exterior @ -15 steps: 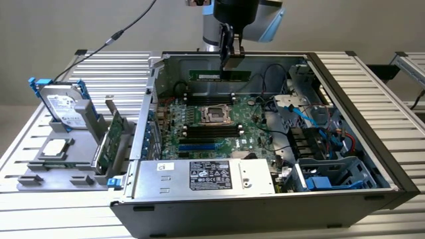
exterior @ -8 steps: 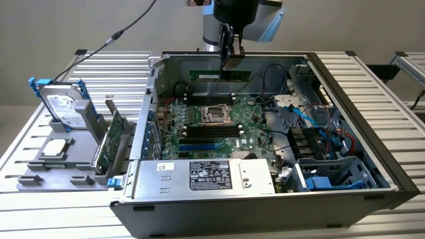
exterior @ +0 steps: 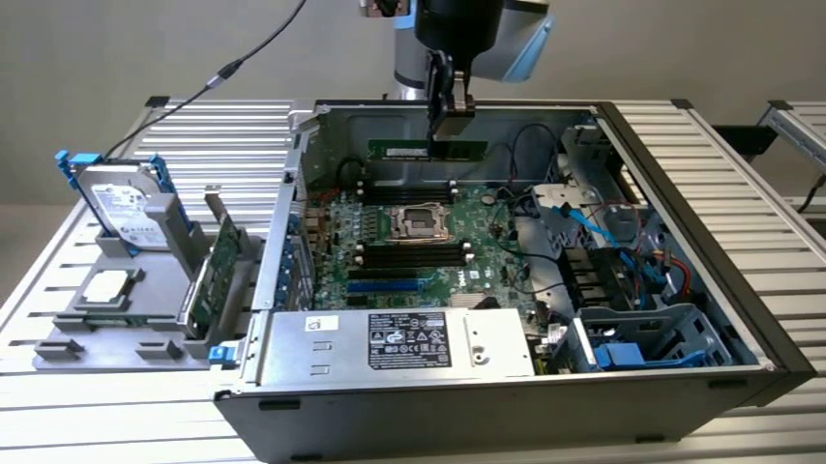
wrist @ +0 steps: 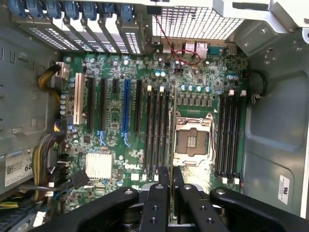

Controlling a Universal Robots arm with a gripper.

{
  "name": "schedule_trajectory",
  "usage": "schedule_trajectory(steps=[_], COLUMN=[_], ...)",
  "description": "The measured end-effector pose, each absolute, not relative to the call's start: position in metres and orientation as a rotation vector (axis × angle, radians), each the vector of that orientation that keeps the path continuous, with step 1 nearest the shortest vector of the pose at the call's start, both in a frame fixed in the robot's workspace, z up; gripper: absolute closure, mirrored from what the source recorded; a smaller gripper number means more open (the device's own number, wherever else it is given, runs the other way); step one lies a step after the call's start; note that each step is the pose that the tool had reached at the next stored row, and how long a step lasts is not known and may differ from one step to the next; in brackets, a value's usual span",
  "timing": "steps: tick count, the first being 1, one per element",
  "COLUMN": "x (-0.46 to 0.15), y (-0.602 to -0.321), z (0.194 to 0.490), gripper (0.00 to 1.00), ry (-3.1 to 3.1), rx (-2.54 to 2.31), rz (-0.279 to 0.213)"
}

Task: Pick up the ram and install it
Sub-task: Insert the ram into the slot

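I have the jaws clamped on the ram (exterior: 402, 148), holding it level above the open computer case (exterior: 452, 425). I judge this keeps its edge parallel to the black slots (exterior: 410, 253) on the motherboard (exterior: 497, 232) below.

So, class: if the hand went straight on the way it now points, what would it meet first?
Gripping the ram, the hand points down into the case. It would probably meet the motherboard first, about at the black memory slots beside the CPU socket; exact depth is unclear.
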State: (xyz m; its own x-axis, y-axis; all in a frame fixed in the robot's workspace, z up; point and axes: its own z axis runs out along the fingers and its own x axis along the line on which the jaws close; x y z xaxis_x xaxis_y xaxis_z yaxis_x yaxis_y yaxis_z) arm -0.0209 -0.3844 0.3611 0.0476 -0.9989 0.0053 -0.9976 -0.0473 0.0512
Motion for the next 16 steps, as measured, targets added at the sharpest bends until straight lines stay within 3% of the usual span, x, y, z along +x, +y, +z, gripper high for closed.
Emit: schedule_trajectory(steps=[16], x=[-0.021], y=[-0.391], z=[0.332], gripper=[0.86], ry=[-2.112], rx=[2.266], rz=[-0.06])
